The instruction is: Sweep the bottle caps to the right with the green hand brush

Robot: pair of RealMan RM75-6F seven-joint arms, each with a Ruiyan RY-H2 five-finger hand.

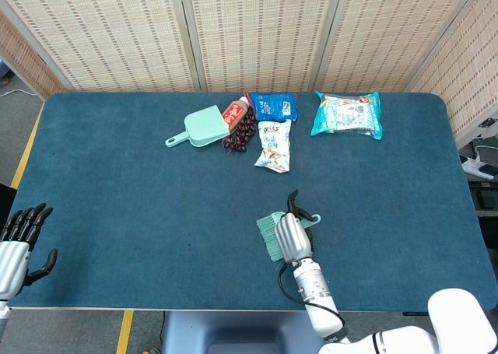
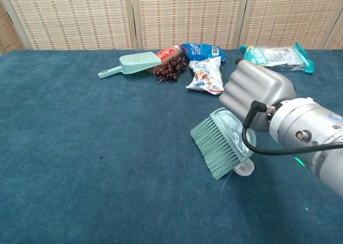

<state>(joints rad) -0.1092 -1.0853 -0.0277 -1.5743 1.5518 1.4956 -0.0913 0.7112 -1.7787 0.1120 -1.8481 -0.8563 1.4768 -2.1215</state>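
Note:
My right hand (image 2: 256, 95) (image 1: 290, 233) grips the green hand brush (image 2: 222, 142) (image 1: 271, 234) near the front middle of the table, bristles down and angled to the lower left. One white bottle cap (image 2: 244, 169) peeks out from under the brush's right edge in the chest view. Any other cap is hidden behind the brush and hand. My left hand (image 1: 22, 241) rests at the table's front left corner with its fingers apart and nothing in it.
At the back stand a green dustpan (image 1: 201, 127), a pile of dark grapes (image 1: 239, 138) beside a brown bottle with a red label (image 1: 235, 113), a blue snack bag (image 1: 273, 106), a white snack bag (image 1: 273, 145) and a teal snack bag (image 1: 348, 113). The blue table (image 1: 117, 191) ends just in front of the brush.

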